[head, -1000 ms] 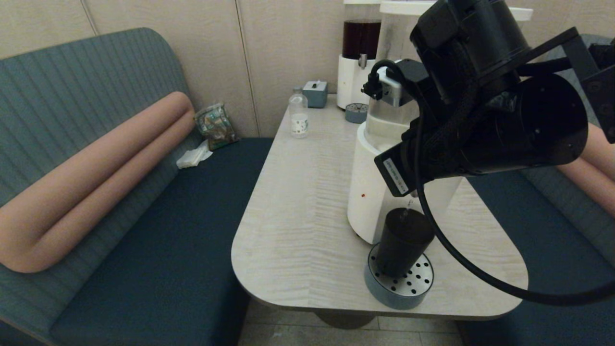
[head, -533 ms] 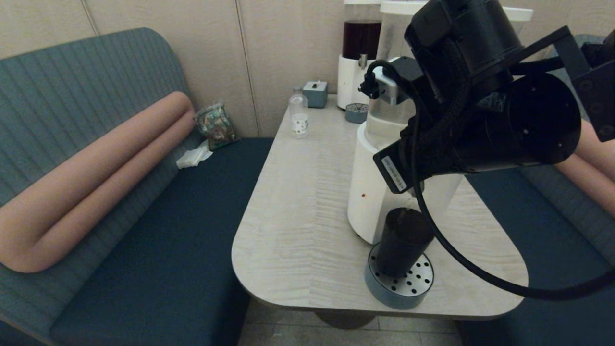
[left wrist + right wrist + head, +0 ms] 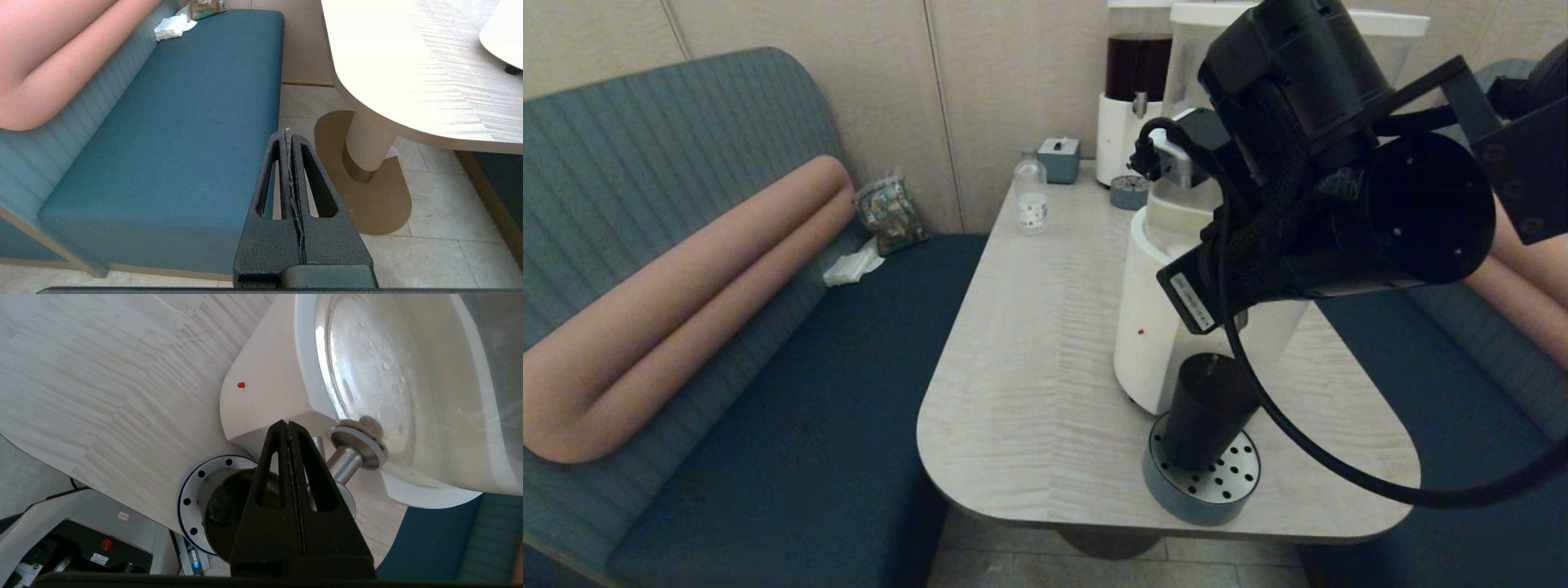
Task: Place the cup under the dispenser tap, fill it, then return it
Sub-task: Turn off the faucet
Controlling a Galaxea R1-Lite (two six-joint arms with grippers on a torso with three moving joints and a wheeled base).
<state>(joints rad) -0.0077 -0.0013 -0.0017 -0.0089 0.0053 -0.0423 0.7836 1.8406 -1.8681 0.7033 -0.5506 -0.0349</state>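
- Bench seating in dark teal (image 3: 792, 392) fills the left of the head view; the left gripper (image 3: 288, 134) hangs low over its front edge and the tiled floor, its two black fingers pressed flat together and holding nothing, parked well away from the work.
- The pale wood-grain table (image 3: 1029, 351) carries a small clear plastic bottle (image 3: 1030, 198) toward the wall, well apart from anything the job concerns.
- The large dispenser with a white base and clear tank (image 3: 1156, 327) stands near the table's front edge, with its short brushed-steel tap (image 3: 347, 457) jutting out over the cup.
- The matte black tapered cup (image 3: 1207, 408) stands upright on the round perforated steel drip tray (image 3: 1229, 482), directly beneath the tap; no stream can be made out falling into it.
- The right gripper (image 3: 289, 424) sits just above the cup beside the tap, fingers shut tight with nothing between them.
- Filling looks done or nearly so, so the cup's return is probably next. Doing it well means spreading the fingers wide first, dropping beside the cup clear of the tap, gripping its mid-wall, and lifting straight and level so nothing slops.
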